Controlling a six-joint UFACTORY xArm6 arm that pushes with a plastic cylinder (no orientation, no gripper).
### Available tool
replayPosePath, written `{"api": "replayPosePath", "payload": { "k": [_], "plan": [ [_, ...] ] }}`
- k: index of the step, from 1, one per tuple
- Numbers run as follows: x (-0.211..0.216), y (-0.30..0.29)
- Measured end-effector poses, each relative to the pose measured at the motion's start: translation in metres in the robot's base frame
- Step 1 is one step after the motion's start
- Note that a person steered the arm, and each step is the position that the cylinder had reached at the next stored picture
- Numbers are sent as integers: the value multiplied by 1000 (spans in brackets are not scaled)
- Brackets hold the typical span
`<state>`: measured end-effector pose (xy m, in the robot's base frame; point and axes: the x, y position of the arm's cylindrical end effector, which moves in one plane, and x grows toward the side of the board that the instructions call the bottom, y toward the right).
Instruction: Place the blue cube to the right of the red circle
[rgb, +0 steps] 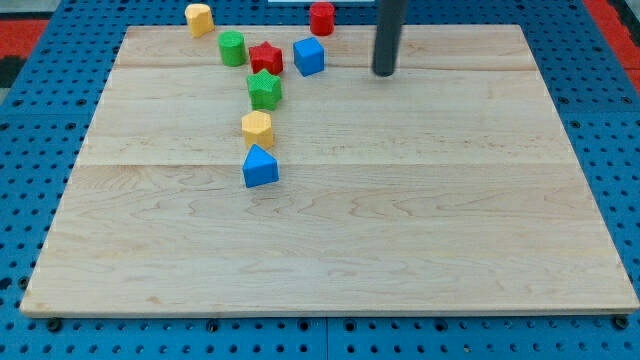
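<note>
The blue cube (309, 56) sits near the board's top edge, just right of a red star (266, 58). The red circle (321, 18), a short red cylinder, stands at the very top edge, above and slightly right of the blue cube. My tip (384, 73) rests on the board to the right of the blue cube, about a cube's width and a half away, and below right of the red circle. It touches no block.
A green cylinder (232, 48) stands left of the red star. A yellow heart-shaped block is at the top left. A green star (265, 90), a yellow hexagon block (257, 129) and a blue triangular block (260, 167) run downward in a line. The wooden board (400, 230) lies on a blue pegboard.
</note>
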<state>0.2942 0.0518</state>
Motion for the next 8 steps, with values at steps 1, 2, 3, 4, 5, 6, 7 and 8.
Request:
{"api": "replayPosePath", "payload": {
  "k": [1, 2, 3, 4, 5, 6, 7, 8],
  "plan": [
    [-6, -68],
    [-17, -80],
    [-24, -79],
    [-28, -119],
    [-41, -114],
    [-43, -54],
    [-43, -14],
    [-34, -71]
  ]
}}
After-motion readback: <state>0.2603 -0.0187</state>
